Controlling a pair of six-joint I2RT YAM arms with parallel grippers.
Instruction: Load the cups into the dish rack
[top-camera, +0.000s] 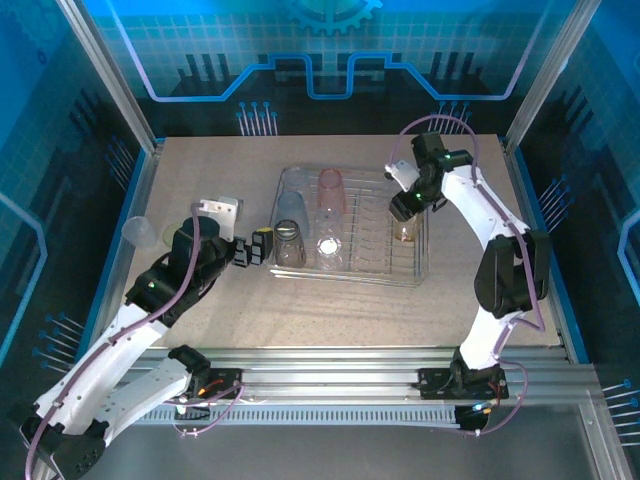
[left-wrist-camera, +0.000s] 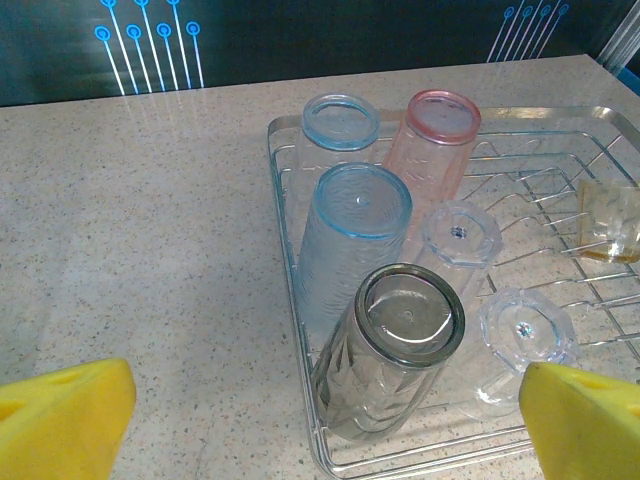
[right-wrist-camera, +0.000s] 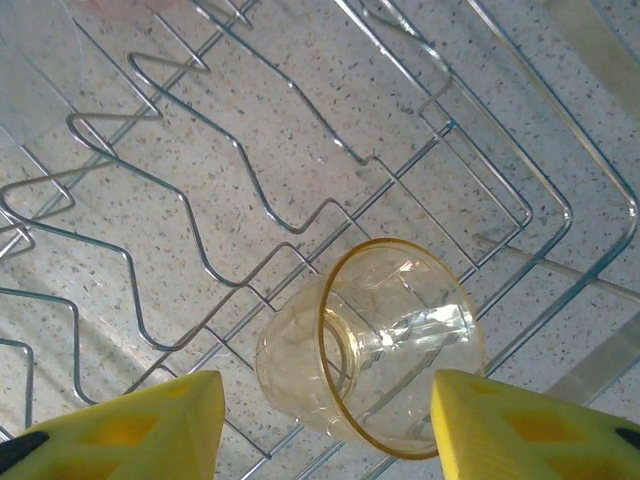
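Outside dish rack, clear cup and green cup

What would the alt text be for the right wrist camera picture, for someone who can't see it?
An amber cup lies tilted on the wires of the dish rack, its open mouth toward the camera. The right gripper's two yellow fingers stand either side of it, apart from it.

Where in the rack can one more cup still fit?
The middle of the rack is bare wire, between the pink cup and the amber cup. The table in front of it is bare too. The left end is crowded: blue cups, the grey cup and clear cups stand packed together.
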